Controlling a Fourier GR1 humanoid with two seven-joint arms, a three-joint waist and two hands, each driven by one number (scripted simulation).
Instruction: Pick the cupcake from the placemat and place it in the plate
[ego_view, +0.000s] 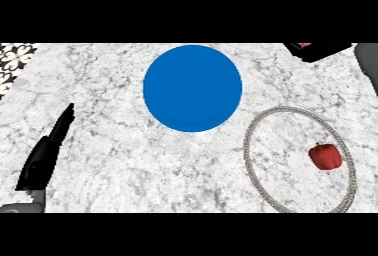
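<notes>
The robot's left hand (46, 150) is matt black all over, a long narrow shape that broadens from slim, pointed fingers into a thicker palm with smooth, unmarked surfaces. Below it, at the view's lower left corner, a short piece of the dark grey forearm (18, 207) shows, plain and rounded, meeting the black hand at a lighter grey wrist joint. No cables, screws or lettering can be made out.

A white marble counter (111, 150) with grey veining is filling nearly the whole frame, lying evenly lit with no strong shadows. At the upper left corner a black-and-white patterned surface (15, 62) is showing beyond the counter's edge. A dark grey strip (367, 62) is running along the upper right edge.
</notes>
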